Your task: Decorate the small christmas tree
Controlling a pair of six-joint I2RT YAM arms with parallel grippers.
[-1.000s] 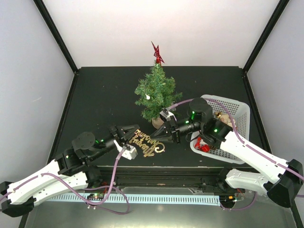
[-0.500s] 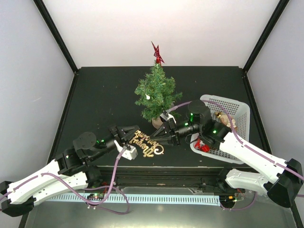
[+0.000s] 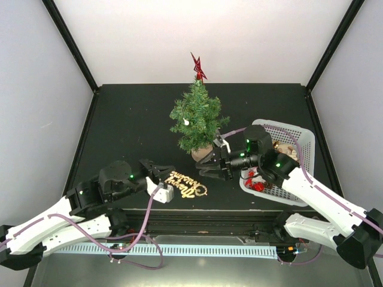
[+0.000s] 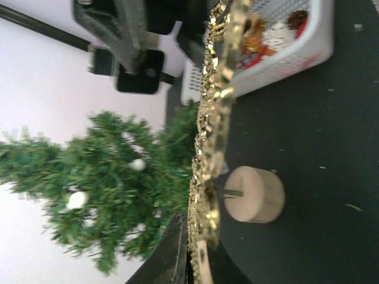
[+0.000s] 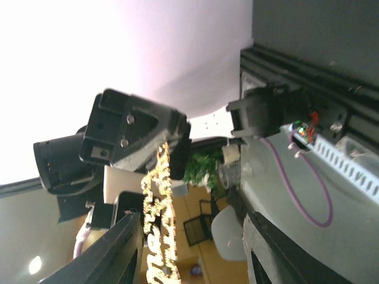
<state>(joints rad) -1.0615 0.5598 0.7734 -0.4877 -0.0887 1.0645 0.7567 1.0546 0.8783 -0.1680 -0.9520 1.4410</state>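
We see that the right claw [image 3: 202, 166] has just spread its fingers, letting go of the gold glitter "Merry Christmas" sign [image 3: 187, 184]. It now hangs open and empty just in front of the small green christmas tree [image 3: 196, 119]. The left claw [image 3: 161, 172], pinched shut, holds the sign alone, nearer us than the tree. We judge the handover complete, with the hanging still to do. The tree stands upright on the black bench [image 3: 131, 119], its long axis vertical and its red star [image 3: 197, 64] pointing up.

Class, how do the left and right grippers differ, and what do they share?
The left gripper is shut on the gold Merry Christmas sign; the right gripper is open, holding nothing. The left gripper points rightward; the right gripper points leftward, near the small christmas tree. Both face the sign.
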